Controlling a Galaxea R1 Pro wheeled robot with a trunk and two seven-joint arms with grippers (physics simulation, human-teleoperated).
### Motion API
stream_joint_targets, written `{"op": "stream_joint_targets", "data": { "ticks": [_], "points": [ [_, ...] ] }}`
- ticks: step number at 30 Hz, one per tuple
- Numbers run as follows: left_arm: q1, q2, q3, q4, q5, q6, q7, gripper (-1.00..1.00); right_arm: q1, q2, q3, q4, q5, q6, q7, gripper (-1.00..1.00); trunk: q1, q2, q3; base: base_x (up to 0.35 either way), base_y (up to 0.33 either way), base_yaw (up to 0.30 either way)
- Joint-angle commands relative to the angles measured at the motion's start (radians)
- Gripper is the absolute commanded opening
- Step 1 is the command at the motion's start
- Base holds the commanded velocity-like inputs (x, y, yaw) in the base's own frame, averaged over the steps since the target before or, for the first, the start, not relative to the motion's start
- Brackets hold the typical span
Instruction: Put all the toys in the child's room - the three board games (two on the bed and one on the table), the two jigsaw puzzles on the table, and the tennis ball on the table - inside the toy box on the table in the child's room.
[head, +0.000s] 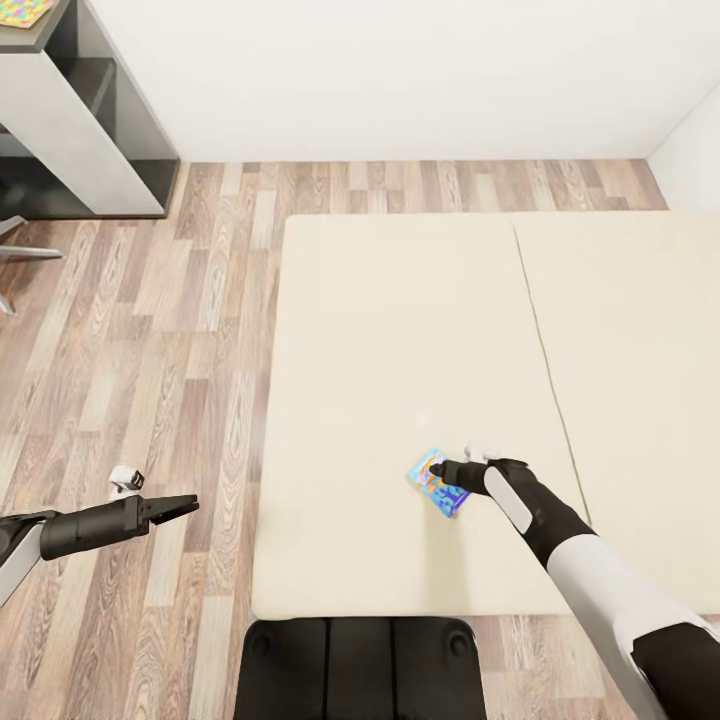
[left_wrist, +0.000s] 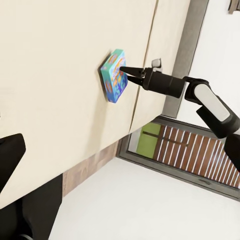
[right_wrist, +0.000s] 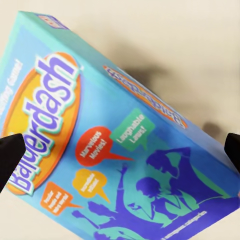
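Board game lies on the bed — right gripper spread around it, left gripper open.

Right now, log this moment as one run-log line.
right gripper: open, at blue board game on bed | left gripper: over floor, open | board game: not lifted

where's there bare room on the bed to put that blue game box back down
Nearly everywhere: the bed is bare cream on both sides of its centre seam. The one occupied spot is near the front edge, where the right gripper meets the blue game box. The left gripper hangs over the wood floor.
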Motion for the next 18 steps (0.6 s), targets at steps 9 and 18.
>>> {"op": "stream_joint_targets", "data": {
  "ticks": [9, 18],
  "points": [
    [-0.001, 0.001, -0.003, 0.000, 0.007, 0.009, 0.000, 1.00, 0.000, 0.000, 0.009, -0.002, -0.010, 0.016, -0.002, 1.00, 0.001, -0.002, -0.002, 0.000, 0.000, 0.000],
    [0.000, 0.001, -0.003, 0.000, 0.008, 0.009, 0.000, 1.00, 0.000, 0.014, 0.007, -0.011, -0.012, 0.122, 0.004, 1.00, 0.001, -0.002, -0.002, 0.000, 0.000, 0.000]
  ]
}}
